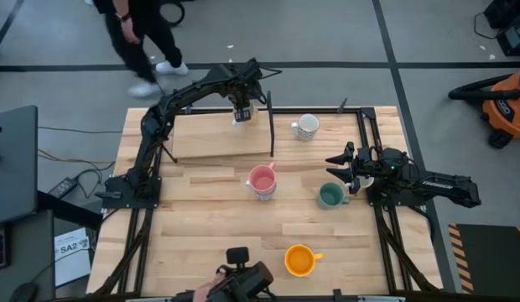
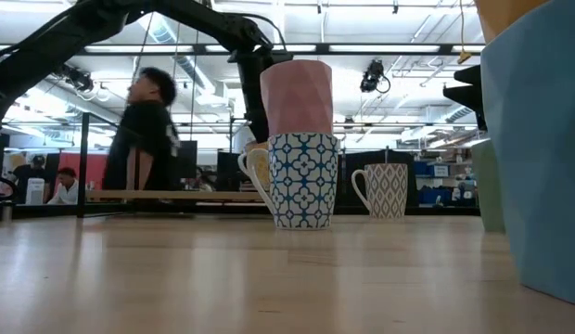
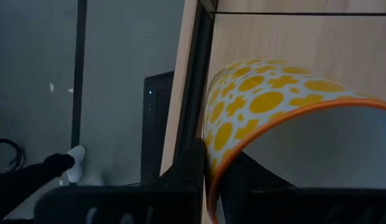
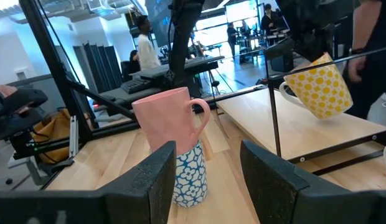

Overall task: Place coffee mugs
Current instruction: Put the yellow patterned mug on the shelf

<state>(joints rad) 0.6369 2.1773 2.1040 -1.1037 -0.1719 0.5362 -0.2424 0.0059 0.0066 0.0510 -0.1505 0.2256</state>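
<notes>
My left gripper point(image 1: 241, 109) is at the far edge of the table, shut on a white mug with yellow dots point(image 4: 317, 84) and an orange rim, above a raised wooden board point(image 1: 218, 138). A pink mug point(image 1: 262, 179) is stacked in a blue-patterned mug point(image 4: 188, 174) at mid-table. On the table stand a white patterned mug point(image 1: 306, 127), a dark green mug point(image 1: 330, 195) and an orange mug point(image 1: 300, 260). At the right side my right gripper point(image 1: 335, 164) waits open, level, facing the pink mug. My left gripper holds the dotted mug by its orange rim point(image 3: 210, 177), one finger point(image 3: 192, 171) outside the wall and the other inside the mug. It comes from above, slanting down. The mug hangs tilted, its handle point(image 4: 286, 90) sideways, and seems clear of the board.
Black frame rails point(image 1: 371, 143) run along the table's sides, with a thin black post point(image 1: 271, 126) at the board's right end. A person point(image 1: 143, 42) walks past beyond the far edge. In the low view a light blue mug point(image 2: 538, 148) stands very close on the right.
</notes>
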